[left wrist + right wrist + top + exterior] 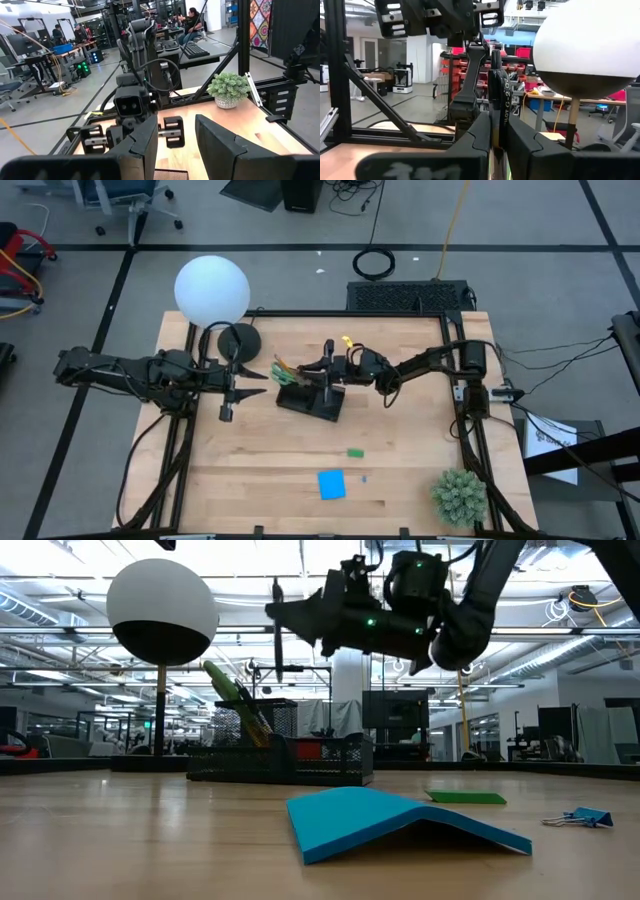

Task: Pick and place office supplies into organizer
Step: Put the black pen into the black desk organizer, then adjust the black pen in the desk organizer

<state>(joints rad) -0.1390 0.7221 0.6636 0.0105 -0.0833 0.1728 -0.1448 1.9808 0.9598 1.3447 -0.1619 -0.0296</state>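
Two dark arms meet over the middle of the wooden table (250, 470), one from each side. Behind the left arm, a lamp with a large white globe (211, 289) stands on a round black base (240, 340) at the table's far left part. A green potted plant (459, 496) sits in the near right corner.

At the table's centre is the black mesh organizer (312, 400), with green-handled scissors (232, 692) leaning out of its taller compartment (the handles tilt up and to the left in the low view). The right gripper (326, 372) hangs directly above the organizer, its fingers pressed tight on a dark pen (496, 95) held upright between them; in the low view the pen's thin shaft (277, 625) points down, its tip well above the organizer's rim. The left gripper (232, 385) waits just left of the organizer, by the lamp base, its fingers (222, 145) spread apart with nothing between them.

Nearer the front edge lies a blue sticky-note pad (331, 484), its top sheet bowed upward in the low view. A small flat green eraser (354, 452) lies between the pad and the organizer. A little blue binder clip (578, 818) rests just right of the pad.
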